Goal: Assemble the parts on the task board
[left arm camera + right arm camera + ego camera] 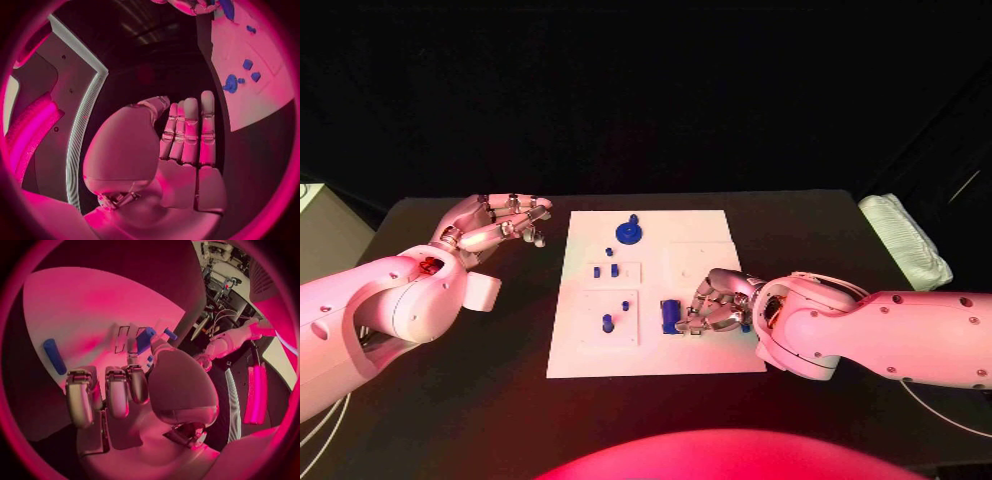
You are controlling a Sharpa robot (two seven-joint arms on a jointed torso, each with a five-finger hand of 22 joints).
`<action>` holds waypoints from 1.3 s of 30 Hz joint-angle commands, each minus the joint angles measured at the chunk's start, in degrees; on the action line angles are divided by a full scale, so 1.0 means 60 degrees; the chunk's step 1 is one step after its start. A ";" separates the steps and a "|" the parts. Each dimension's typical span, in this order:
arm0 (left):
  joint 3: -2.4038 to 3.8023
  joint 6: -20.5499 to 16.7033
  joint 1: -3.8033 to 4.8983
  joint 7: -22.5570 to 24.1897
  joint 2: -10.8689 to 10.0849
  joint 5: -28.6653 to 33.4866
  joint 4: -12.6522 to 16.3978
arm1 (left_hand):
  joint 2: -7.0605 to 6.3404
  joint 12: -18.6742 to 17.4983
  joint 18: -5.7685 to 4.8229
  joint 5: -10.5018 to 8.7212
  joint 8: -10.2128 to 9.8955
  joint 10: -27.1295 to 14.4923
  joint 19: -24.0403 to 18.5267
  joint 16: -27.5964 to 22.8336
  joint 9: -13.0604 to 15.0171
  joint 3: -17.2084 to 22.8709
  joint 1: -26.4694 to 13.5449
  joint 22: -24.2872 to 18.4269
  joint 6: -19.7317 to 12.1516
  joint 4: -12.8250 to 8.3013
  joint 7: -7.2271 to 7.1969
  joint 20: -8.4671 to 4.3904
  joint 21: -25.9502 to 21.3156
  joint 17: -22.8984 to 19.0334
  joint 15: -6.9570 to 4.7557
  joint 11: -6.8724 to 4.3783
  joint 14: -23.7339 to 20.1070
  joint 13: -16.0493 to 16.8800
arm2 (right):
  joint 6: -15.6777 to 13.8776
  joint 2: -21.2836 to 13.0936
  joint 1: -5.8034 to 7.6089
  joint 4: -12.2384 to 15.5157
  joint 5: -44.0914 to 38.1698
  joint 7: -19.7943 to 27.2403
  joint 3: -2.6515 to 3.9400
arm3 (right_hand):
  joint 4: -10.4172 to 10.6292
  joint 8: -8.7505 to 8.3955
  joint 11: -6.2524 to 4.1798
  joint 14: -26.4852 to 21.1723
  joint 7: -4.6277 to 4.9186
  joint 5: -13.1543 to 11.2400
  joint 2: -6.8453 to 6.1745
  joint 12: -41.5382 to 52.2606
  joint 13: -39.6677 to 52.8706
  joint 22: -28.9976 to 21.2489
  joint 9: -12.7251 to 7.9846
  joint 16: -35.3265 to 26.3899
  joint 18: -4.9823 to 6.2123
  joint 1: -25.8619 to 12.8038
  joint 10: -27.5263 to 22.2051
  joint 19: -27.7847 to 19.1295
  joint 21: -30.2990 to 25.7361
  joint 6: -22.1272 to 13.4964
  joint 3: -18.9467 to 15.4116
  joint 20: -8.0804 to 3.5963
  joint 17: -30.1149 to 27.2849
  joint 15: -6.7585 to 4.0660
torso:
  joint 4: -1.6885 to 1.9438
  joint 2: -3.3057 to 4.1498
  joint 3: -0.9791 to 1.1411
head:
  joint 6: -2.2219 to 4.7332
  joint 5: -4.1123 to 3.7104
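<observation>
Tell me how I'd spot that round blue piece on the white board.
Find the white task board in the middle of the black table. Look to its far end, away from the robot. The round blue piece sits there alone, a disc with a knob, bigger than the small blue pegs nearer the middle.

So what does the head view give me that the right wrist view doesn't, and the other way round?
The head view alone shows the left hand held part open above the black table, off the task board, and the round blue part at the board's far end. The right wrist view alone shows a blue rod lying on the board beyond the fingers. Both show the right hand over the board near a blue block.
</observation>
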 commanded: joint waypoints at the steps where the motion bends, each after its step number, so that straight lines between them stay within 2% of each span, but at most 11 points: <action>1: 0.0006 0.0060 0.0005 0.0044 -0.0001 0.0034 0.0026 | 0.0105 -0.0040 0.0128 0.0028 -0.0022 0.0069 0.0061 -0.0044 -0.0016 -0.0029 -0.0011 -0.0016 -0.0012 0.0060 0.0019 -0.0012 -0.0068 0.0016 0.0038 -0.0001 -0.0025 -0.0009 | 0.0166 0.0057 0.0000 -0.0043 -0.0251 0.0053 0.0000 | 0.0058 0.0019 -0.0029 0.0997 0.0040 0.0107 0.0055 -0.0036 0.1853 0.2516 -0.0014 0.0041 -0.0064 0.0039 0.0588 0.0999 0.0066 -0.0052 0.0064 -0.0046 0.2515 -0.0066 | 0.0003 0.0008 -0.0007 | 0.0010 -0.0001; 9: 0.0006 0.0064 0.0005 0.0024 -0.0007 0.0034 0.0046 | 0.0134 -0.0039 0.0128 0.0031 -0.0020 0.0071 0.0064 -0.0046 -0.0015 -0.0024 -0.0014 -0.0020 -0.0007 0.0079 0.0019 -0.0011 -0.0073 0.0018 0.0038 -0.0001 -0.0023 -0.0012 | -0.0021 0.0245 0.0001 -0.0216 -0.0351 -0.0140 0.0000 | 0.0237 0.0012 -0.0029 0.0997 0.0038 0.0291 0.0293 -0.0050 0.1853 0.2516 -0.0044 0.0041 -0.0064 -0.0091 0.0588 0.0999 0.0066 -0.0032 0.0163 -0.0044 0.2515 -0.0065 | 0.0008 0.0008 -0.0009 | -0.0014 -0.0027; 12: 0.0006 0.0068 0.0005 0.0014 -0.0012 0.0034 0.0055 | 0.0134 -0.0039 0.0128 0.0031 -0.0020 0.0071 0.0064 -0.0046 -0.0015 -0.0024 -0.0014 -0.0020 -0.0007 0.0079 0.0019 -0.0011 -0.0073 0.0018 0.0038 -0.0001 -0.0023 -0.0012 | -0.0035 0.0285 0.0001 -0.0282 -0.0382 -0.0159 0.0000 | 0.0235 0.0012 -0.0030 0.0997 0.0038 0.0300 0.0296 -0.0052 0.1852 0.2516 -0.0045 0.0041 -0.0064 -0.0090 0.0587 0.0999 0.0066 -0.0033 0.0166 -0.0044 0.2515 -0.0065 | 0.0010 0.0012 -0.0009 | -0.0023 -0.0025; 16: 0.0006 0.0068 0.0006 0.0002 -0.0023 0.0034 0.0060 | 0.0136 -0.0039 0.0128 0.0033 -0.0022 0.0071 0.0065 -0.0047 -0.0016 -0.0025 -0.0012 -0.0021 -0.0011 0.0082 0.0022 -0.0011 -0.0075 0.0019 0.0038 -0.0001 -0.0023 -0.0013 | 0.0129 0.0299 0.0001 -0.0331 -0.0378 -0.0125 0.0000 | 0.0201 0.0005 -0.0026 0.0997 0.0040 0.0336 0.0167 -0.0057 0.1853 0.2516 -0.0055 0.0041 -0.0064 -0.0083 0.0585 0.0999 0.0066 -0.0046 0.0129 -0.0043 0.2515 -0.0064 | 0.0006 0.0003 -0.0008 | -0.0027 -0.0010; 21: 0.0006 0.0069 0.0006 -0.0003 -0.0024 0.0037 0.0061 | 0.0136 -0.0039 0.0128 0.0033 -0.0022 0.0071 0.0065 -0.0047 -0.0016 -0.0025 -0.0012 -0.0021 -0.0011 0.0082 0.0022 -0.0011 -0.0075 0.0019 0.0038 -0.0001 -0.0023 -0.0013 | 0.0467 0.0316 0.0001 -0.0365 -0.0284 0.0012 -0.0001 | 0.0129 0.0004 -0.0018 0.0997 0.0050 0.0249 -0.0177 -0.0103 0.1838 0.2516 -0.0074 0.0041 -0.0064 0.0028 0.0568 0.0999 0.0066 -0.0058 0.0029 -0.0038 0.2515 -0.0058 | -0.0005 0.0000 -0.0004 | -0.0055 -0.0003; 25: 0.0006 0.0075 0.0006 -0.0004 -0.0016 0.0039 0.0058 | 0.0134 -0.0040 0.0129 0.0034 -0.0026 0.0070 0.0066 -0.0048 -0.0018 -0.0026 -0.0007 -0.0022 -0.0017 0.0081 0.0024 -0.0011 -0.0078 0.0019 0.0038 -0.0001 -0.0023 -0.0015 | 0.0526 0.0342 0.0001 -0.0359 -0.0226 0.0099 -0.0001 | 0.0147 0.0009 -0.0009 0.0997 0.0057 0.0209 -0.0395 -0.0134 0.1828 0.2516 -0.0084 0.0041 -0.0064 0.0068 0.0556 0.0999 0.0066 -0.0061 -0.0094 -0.0032 0.2515 -0.0051 | -0.0008 0.0002 -0.0003 | -0.0059 -0.0008; 31: 0.0006 0.0074 0.0006 -0.0005 -0.0005 0.0042 0.0052 | 0.0134 -0.0040 0.0129 0.0034 -0.0026 0.0070 0.0066 -0.0048 -0.0018 -0.0026 -0.0007 -0.0022 -0.0017 0.0081 0.0024 -0.0011 -0.0078 0.0019 0.0038 -0.0001 -0.0023 -0.0015 | 0.0471 0.0353 0.0000 -0.0395 -0.0189 0.0158 -0.0001 | 0.0185 0.0014 -0.0008 0.0997 0.0059 0.0141 -0.0449 -0.0139 0.1827 0.2516 -0.0087 0.0041 -0.0064 0.0066 0.0555 0.0999 0.0066 -0.0059 -0.0160 -0.0029 0.2515 -0.0048 | 0.0001 0.0004 -0.0008 | -0.0083 -0.0023; 34: 0.0006 0.0078 0.0006 -0.0004 -0.0002 0.0042 0.0051 | 0.0134 -0.0040 0.0129 0.0034 -0.0026 0.0070 0.0066 -0.0048 -0.0018 -0.0026 -0.0007 -0.0022 -0.0017 0.0081 0.0024 -0.0011 -0.0078 0.0019 0.0038 -0.0001 -0.0023 -0.0015 | 0.0389 0.0351 0.0000 -0.0404 -0.0190 0.0193 -0.0002 | 0.0167 0.0026 -0.0009 0.0997 0.0057 -0.0025 -0.0564 -0.0156 0.1824 0.2516 -0.0094 0.0041 -0.0064 0.0288 0.0549 0.0999 0.0066 -0.0058 -0.0279 -0.0027 0.2515 -0.0048 | 0.0000 0.0002 -0.0013 | -0.0102 -0.0011; 39: 0.0006 0.0080 0.0006 -0.0007 -0.0001 0.0042 0.0048 | 0.0134 -0.0040 0.0129 0.0034 -0.0026 0.0070 0.0066 -0.0048 -0.0018 -0.0026 -0.0007 -0.0022 -0.0017 0.0081 0.0024 -0.0011 -0.0078 0.0019 0.0038 -0.0001 -0.0023 -0.0015 | 0.0119 0.0340 0.0000 -0.0424 -0.0202 0.0223 -0.0002 | 0.0278 0.0048 -0.0010 0.0997 0.0056 -0.0079 -0.0432 -0.0134 0.1838 0.2516 -0.0098 0.0041 -0.0064 0.0215 0.0561 0.0999 0.0066 -0.0029 -0.0359 -0.0026 0.2515 -0.0048 | -0.0008 -0.0002 0.0001 | -0.0096 -0.0008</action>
